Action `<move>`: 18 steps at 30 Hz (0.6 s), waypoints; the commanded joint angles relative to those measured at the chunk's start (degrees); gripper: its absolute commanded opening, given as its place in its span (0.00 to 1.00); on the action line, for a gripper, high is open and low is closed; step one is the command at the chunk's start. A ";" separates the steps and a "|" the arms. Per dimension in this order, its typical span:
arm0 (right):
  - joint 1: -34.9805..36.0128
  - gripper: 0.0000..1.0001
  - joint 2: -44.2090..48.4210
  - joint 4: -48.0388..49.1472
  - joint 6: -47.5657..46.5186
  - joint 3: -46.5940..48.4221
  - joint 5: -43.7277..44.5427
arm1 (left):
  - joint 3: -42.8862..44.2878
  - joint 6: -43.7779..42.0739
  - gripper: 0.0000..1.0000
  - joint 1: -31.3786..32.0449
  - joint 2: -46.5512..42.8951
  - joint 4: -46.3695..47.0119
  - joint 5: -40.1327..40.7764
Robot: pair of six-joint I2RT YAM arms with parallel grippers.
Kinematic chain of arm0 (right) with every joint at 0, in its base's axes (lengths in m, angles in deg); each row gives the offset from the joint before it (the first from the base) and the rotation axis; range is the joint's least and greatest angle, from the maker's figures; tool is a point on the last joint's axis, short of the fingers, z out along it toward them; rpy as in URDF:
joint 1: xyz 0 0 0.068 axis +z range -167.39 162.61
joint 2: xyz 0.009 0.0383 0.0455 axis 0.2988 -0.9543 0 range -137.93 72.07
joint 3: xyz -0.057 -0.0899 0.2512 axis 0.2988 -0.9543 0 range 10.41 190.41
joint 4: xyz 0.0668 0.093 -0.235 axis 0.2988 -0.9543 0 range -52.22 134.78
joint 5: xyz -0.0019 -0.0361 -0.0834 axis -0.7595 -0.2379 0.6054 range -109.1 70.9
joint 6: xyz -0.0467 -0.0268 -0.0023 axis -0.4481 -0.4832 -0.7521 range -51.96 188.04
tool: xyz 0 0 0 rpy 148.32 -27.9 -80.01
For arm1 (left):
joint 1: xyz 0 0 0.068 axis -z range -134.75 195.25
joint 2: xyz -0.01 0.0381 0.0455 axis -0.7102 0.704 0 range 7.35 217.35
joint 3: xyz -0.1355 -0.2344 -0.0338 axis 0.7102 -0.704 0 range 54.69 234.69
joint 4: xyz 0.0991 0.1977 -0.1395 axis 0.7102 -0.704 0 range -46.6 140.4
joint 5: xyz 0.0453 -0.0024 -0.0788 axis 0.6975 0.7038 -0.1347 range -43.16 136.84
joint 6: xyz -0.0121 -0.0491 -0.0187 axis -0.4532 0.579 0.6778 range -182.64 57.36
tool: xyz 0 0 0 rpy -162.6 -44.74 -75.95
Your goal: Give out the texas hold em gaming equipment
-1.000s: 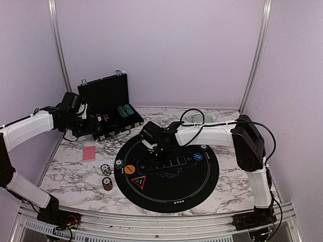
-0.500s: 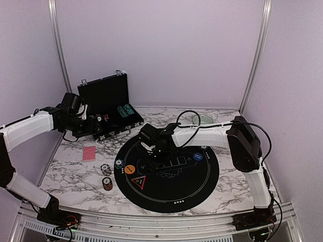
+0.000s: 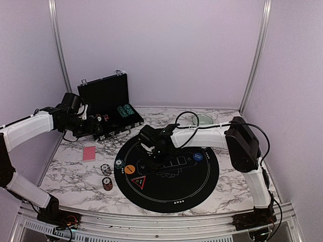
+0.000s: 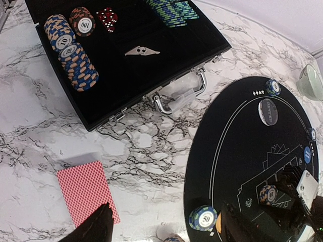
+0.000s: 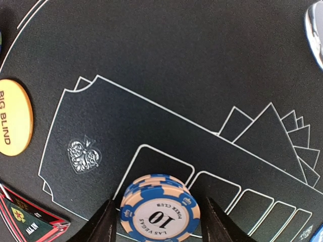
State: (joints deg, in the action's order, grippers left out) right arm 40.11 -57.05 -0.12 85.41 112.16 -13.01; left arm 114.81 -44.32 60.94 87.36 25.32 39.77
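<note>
My right gripper (image 3: 148, 156) (image 5: 160, 227) hangs low over the black round mat (image 3: 202, 176). Its jaws stand open, closely astride a short stack of blue-and-peach "10" chips (image 5: 160, 210), which rests on the mat and also shows in the left wrist view (image 4: 267, 194). My left gripper (image 3: 90, 125) (image 4: 169, 229) is open and empty, high above the marble near the black case. The pinkish-red cards (image 3: 89, 153) (image 4: 86, 189) lie left of the mat. A blue-green "50" chip stack (image 4: 206, 218) sits at the mat's left edge. The orange button (image 3: 129, 169) (image 5: 11, 118) and the blue button (image 3: 198, 157) lie on the mat.
The open black case (image 3: 108, 108) (image 4: 166, 55) holds rows of chips (image 4: 70, 50) and dice. Two chip stacks (image 3: 105, 169) (image 3: 107, 183) stand on the marble left of the mat. A triangular marker (image 3: 139, 181) lies on the mat. The pale green bowl (image 3: 202, 120) (image 4: 310, 83) sits behind it.
My right gripper has shifted a little to the left over the mat. The left arm has barely moved.
</note>
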 commanded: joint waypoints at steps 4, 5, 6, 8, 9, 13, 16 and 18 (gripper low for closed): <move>0.34 0.49 -1.77 -0.84 0.90 1.22 0.75 | -0.35 -1.00 0.74 -0.39 -1.28 1.02 -0.94; 0.34 0.46 -1.75 -0.74 1.06 0.92 0.77 | -0.35 -1.02 0.73 -0.39 -1.19 1.07 -1.06; 0.38 0.45 -1.67 -0.59 1.27 0.64 0.72 | -0.40 -1.02 0.73 -0.39 -1.19 1.02 -1.09; 0.34 0.42 -1.51 -0.45 1.55 0.10 0.65 | -0.35 -1.09 0.73 -0.40 -1.24 1.01 -1.18; 0.33 0.40 -1.38 -0.38 1.68 -0.23 0.66 | -0.35 -1.02 0.73 -0.47 -1.16 1.03 -1.24; 0.17 0.35 -0.75 0.09 2.32 -1.35 0.83 | -0.26 -1.04 0.73 -0.48 -0.96 1.08 -1.59; -0.12 0.33 -0.61 -0.01 2.65 -1.47 1.16 | -0.26 -0.99 0.73 -0.50 -0.80 1.13 -1.72; -0.28 0.32 -0.53 -0.38 2.94 -1.53 1.61 | -0.26 -1.01 0.73 -0.48 -0.81 1.16 -1.67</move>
State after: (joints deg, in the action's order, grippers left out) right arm 40.19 -57.07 0.53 86.96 111.92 -12.73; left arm 114.81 -44.71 60.83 87.36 25.34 38.92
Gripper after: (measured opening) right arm 0.400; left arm 0.731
